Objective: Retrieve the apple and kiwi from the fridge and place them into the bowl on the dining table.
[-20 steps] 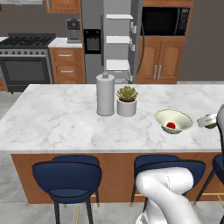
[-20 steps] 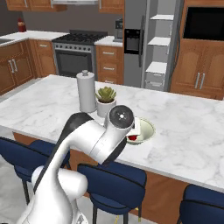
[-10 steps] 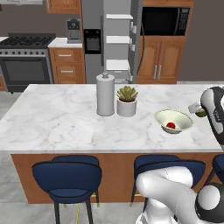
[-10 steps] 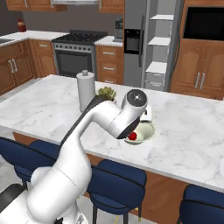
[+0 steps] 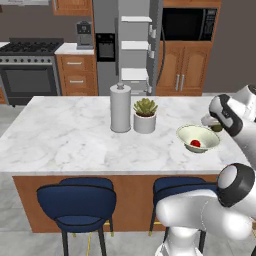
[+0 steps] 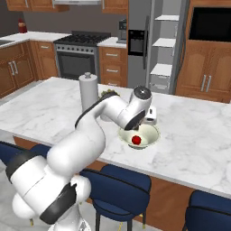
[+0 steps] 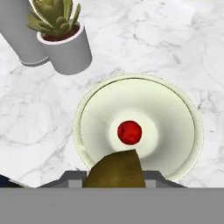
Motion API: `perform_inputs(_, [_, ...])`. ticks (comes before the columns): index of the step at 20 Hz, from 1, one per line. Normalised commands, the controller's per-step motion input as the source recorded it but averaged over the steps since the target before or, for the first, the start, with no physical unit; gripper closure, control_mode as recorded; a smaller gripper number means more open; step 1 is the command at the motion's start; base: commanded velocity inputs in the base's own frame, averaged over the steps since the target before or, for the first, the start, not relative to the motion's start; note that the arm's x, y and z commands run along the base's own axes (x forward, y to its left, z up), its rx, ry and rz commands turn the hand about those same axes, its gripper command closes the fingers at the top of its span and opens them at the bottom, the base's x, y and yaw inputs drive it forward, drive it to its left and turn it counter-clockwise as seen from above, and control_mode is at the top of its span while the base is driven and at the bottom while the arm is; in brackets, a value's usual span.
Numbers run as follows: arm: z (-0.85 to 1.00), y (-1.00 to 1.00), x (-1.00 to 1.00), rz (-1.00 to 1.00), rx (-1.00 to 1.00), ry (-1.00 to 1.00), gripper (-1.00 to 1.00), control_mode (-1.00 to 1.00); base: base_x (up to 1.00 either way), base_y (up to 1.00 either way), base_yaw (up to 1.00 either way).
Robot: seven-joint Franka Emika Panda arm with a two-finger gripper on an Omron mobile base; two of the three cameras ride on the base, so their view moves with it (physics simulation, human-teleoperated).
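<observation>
- Clamped on the kiwi point(image 7: 115, 169): gripper point(image 5: 216, 125) shut around the olive-brown fruit, which bulges up between the finger tips at the bottom of the hand view and peeks out as a small green lump at the hand in the left base view.
- Poised above the bowl point(image 7: 183, 113), hand camera looking straight down into it, so that a release would probably drop the fruit inside the rim rather than onto the marble.
- Held off-centre: kiwi overlapping the near edge of the bowl in the hand view, not yet over the middle; likely a little more travel inward wanted before letting go, to avoid a bounce off the rim.
- Already settled in the bottom of the bowl: the apple point(image 7: 130, 132), small, red and glossy, resting at the lowest point where the curved wall keeps it from rolling.
- Judged from this, half of the task done, second fruit at the delivery stage.
- Resting on the dining table point(image 5: 65, 135), near its right end in the left base view, within easy reach of the arm from the stool side.
- Standing just beside the bowl on the table: potted succulent point(image 7: 63, 39) and grey paper-towel cylinder point(image 5: 120, 108), close enough to be brushed on a careless sideways swing.
- Standing open at the back wall: the fridge point(image 5: 135, 45), white shelves exposed, presumably left so after fetching the fruit.
</observation>
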Motion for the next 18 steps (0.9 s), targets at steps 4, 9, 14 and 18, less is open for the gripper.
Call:
perform_inputs(4, [-0.57,0.00,0.32,-0.05,0.00,0.13,1.00,-1.00,0.00,0.00,0.00])
perform_inputs(9, [-0.45,-0.01,0.23,-0.07,0.00,0.14,1.00,-1.00,0.00,0.00,0.00])
perform_inputs(14, [-0.33,-0.05,0.20,-0.07,0.00,0.10,1.00,-1.00,0.00,0.00,0.00])
perform_inputs(18, [-0.31,-0.09,0.24,-0.06,0.00,0.07,1.00,-1.00,0.00,0.00,0.00])
